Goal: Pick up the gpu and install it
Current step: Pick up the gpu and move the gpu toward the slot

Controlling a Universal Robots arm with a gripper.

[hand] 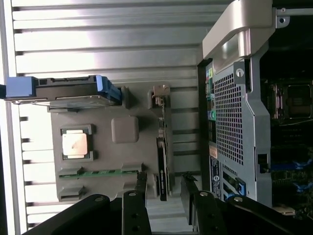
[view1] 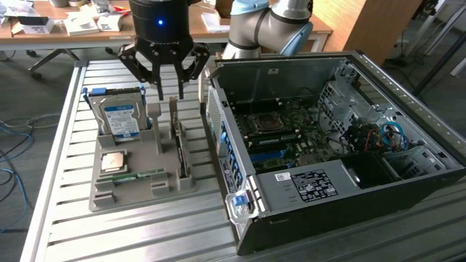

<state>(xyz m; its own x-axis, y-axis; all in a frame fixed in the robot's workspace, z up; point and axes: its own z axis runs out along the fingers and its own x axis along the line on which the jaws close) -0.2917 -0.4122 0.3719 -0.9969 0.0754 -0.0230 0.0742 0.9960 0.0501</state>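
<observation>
Gpu (view1: 179,150) upright on edge, long axis alongside case (view1: 313,224)

Cluttered wooden desk (view1: 58,10) along the back, grey floor (view1: 43,93) with blue cables (view1: 15,128) lying loose, maybe a wooden cabinet (view1: 371,22) on the exterior view's right.

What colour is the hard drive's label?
The label is blue and white, clearest in the exterior view.
</observation>
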